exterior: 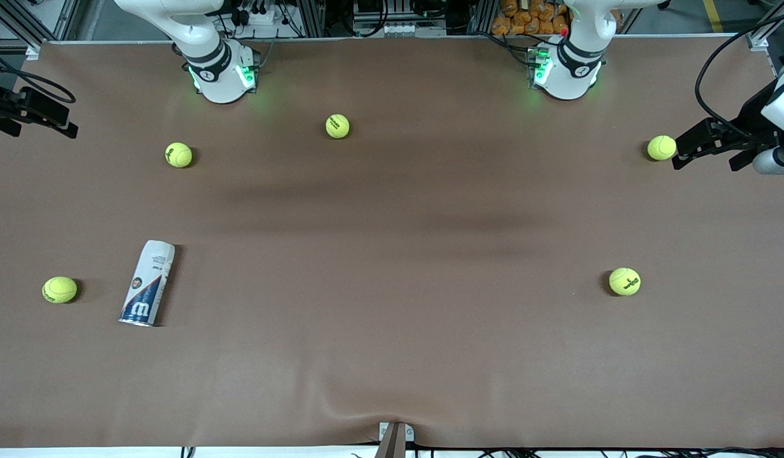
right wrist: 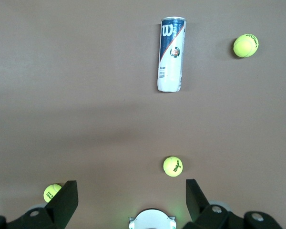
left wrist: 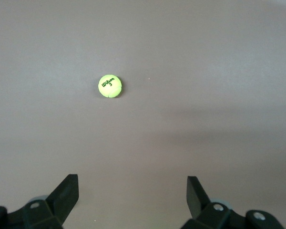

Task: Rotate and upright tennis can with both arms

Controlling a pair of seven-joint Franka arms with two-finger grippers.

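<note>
Tennis can [exterior: 147, 282] is lying flat on the tabletop [exterior: 392, 254] toward the right arm's end, so I'd bring the right claw [right wrist: 128, 200] and left claw [left wrist: 132, 200], both released wide, down onto its ends.

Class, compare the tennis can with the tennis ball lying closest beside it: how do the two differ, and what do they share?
The tennis can is a long cylinder; the tennis ball is a small sphere. The can is white, dark blue and red with a metal rim; the ball is plain yellow-green. Both rest on the brown table toward the right arm's end, untouched.
</note>
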